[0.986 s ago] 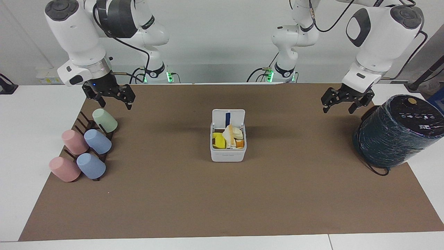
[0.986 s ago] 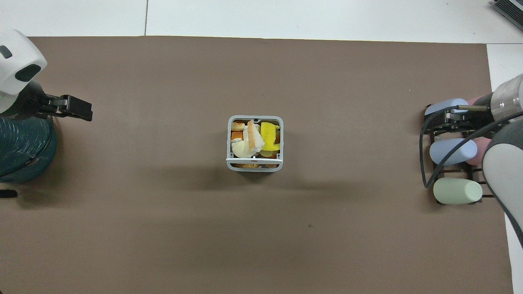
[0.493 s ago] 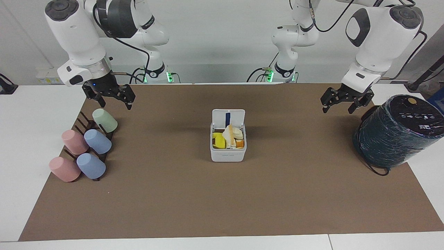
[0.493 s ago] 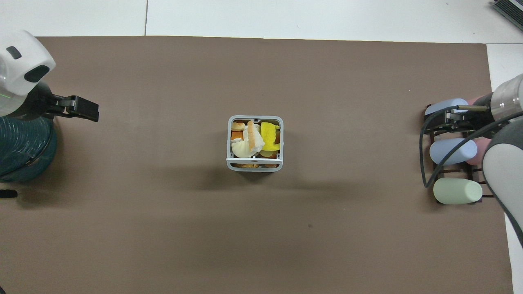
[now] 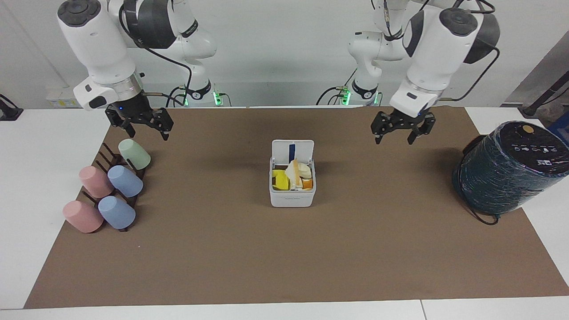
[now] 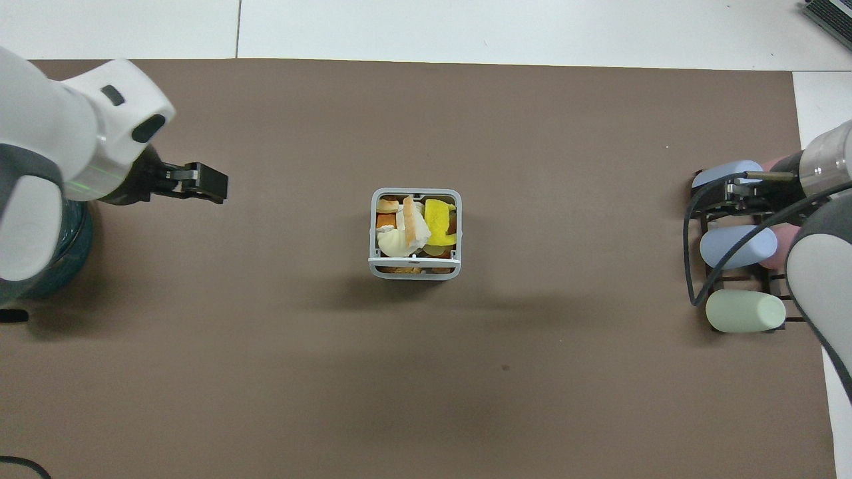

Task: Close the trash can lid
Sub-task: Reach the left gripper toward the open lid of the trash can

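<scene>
Centrally on the brown mat (image 5: 222, 258) sits the trash can (image 5: 292, 195), a small white square box with rounded corners, well apart from both arms. Its lid (image 5: 292, 152) stands upright on the hinge at the edge nearer the robots, underside showing, with a blue strip running down it. Can is full: yellow, white and orange scraps (image 5: 293, 175) heaped to the rim. From overhead the lid shows only as a thin white edge across the can (image 6: 415, 233).

Left gripper (image 5: 394, 138) hangs in the air over bare mat, between the can and the large dark plastic-wrapped cylinder (image 5: 506, 166) at the left arm's end of the table. Fingers spread apart, nothing between them. Overhead, the same gripper (image 6: 200, 185) points toward the can, a clear gap of mat between the two.

Right gripper (image 5: 144, 132) hangs over the edge of the mat at the right arm's end, just above the green cup (image 5: 134, 154). Fingers parted, holding nothing; this arm waits.

Cup rack (image 5: 116, 161) at that end carries five cups lying on their sides: one green, two blue (image 5: 125, 181), two pink (image 5: 82, 216). Overhead the right gripper (image 6: 735, 195) covers part of the rack.
</scene>
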### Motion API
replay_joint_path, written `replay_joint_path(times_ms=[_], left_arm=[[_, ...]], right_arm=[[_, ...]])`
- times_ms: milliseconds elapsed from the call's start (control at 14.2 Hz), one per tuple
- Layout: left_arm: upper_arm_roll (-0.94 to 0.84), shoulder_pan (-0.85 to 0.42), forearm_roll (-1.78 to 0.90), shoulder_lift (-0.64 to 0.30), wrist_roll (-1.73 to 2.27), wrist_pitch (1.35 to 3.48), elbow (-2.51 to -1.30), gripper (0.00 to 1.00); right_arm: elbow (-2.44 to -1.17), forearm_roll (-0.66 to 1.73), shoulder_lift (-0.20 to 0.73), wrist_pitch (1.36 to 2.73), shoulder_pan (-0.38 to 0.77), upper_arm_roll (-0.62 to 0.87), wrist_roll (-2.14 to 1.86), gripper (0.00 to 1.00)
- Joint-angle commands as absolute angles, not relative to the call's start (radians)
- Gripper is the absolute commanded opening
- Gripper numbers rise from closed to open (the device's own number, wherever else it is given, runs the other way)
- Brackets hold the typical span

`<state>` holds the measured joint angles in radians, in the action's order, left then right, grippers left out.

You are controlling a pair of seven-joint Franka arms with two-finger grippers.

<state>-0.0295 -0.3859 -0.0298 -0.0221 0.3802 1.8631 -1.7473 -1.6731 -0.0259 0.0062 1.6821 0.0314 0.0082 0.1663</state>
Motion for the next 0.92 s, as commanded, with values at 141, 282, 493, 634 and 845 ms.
replay_joint_path(times_ms=[141,282,493,634,845], left_arm=[[-0.015,-0.524,-0.072,0.049,0.594,2.026,-1.923,0.23],[-0.015,-0.577,-0.072,0.046,0.699,2.094,-1.96,0.09],[-0.015,-0.629,-0.072,0.038,0.776,2.132,-1.98,0.01],[-0.015,-0.64,-0.072,0.029,0.808,2.179,-1.985,0.0],[-0.015,-0.638,-0.124,-0.006,0.821,2.293,-1.991,0.0]], right_arm=[[-1.695,-0.006,-0.014,1.692,0.023,0.008,0.135,1.0],[-1.695,-0.006,-0.014,1.692,0.023,0.008,0.135,1.0],[-1.695,-0.006,-0.014,1.692,0.023,0.008,0.135,1.0],[-1.695,-0.006,-0.014,1.692,0.023,0.008,0.135,1.0],[-1.695,-0.006,-0.014,1.692,0.023,0.008,0.135,1.0]])
